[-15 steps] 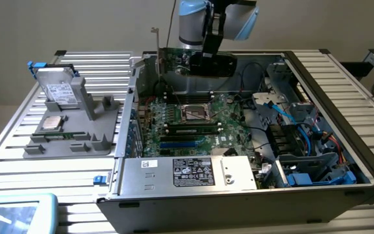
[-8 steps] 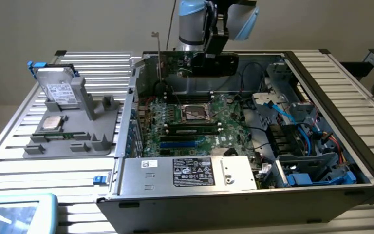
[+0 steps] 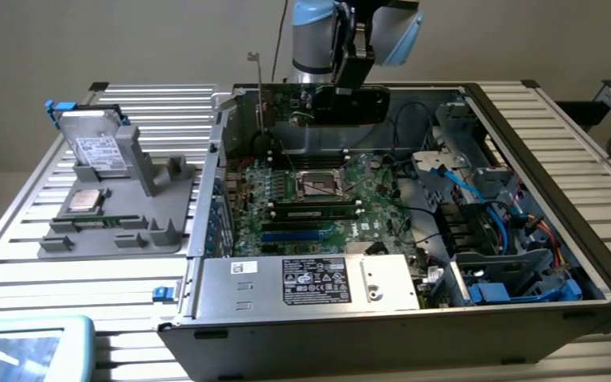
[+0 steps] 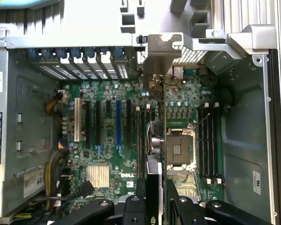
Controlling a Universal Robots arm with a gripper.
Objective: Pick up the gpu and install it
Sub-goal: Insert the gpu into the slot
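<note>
Gripping the gpu (image 3: pixel 289 102), a thin black rectangular expansion card, your hand (image 3: pixel 340 105) has its two black fingers (image 4: pixel 140 199) closed narrowly on the card's edge, one on each face. In the wrist view you look along the gpu (image 4: pixel 155 140) edge-on from the hand (image 4: pixel 154 199), with its silvery metal bracket (image 4: pixel 164 49) at the far end from the fingers. In the exterior view the card stands upright over the far part of the open grey computer case (image 3: pixel 539 159), and the bracket (image 3: pixel 254 79) pokes up past the case's rim on the exterior view's left. You can see the card raised above the green motherboard (image 3: pixel 305 199), not seated in any slot. From the wrist, its thin edge runs just beside the square metal processor socket (image 4: pixel 178 147), with the blue and black expansion slots (image 4: pixel 118 122) off to one side of it.

Nearer the camera in the exterior view, a silver power supply box with a black label (image 3: pixel 305 282) sits in the case. On the exterior view's left of the case, a grey plastic parts holder (image 3: pixel 125 231) rests on the slatted metal counter (image 3: pixel 29 263). It carries a silver hard drive with a white label and blue tabs (image 3: pixel 99 147) standing up, a square processor chip (image 3: pixel 83 200) and a narrow green memory stick (image 3: pixel 99 223). A light-blue framed tablet (image 3: pixel 19 342) lies at the counter's near corner.
</note>
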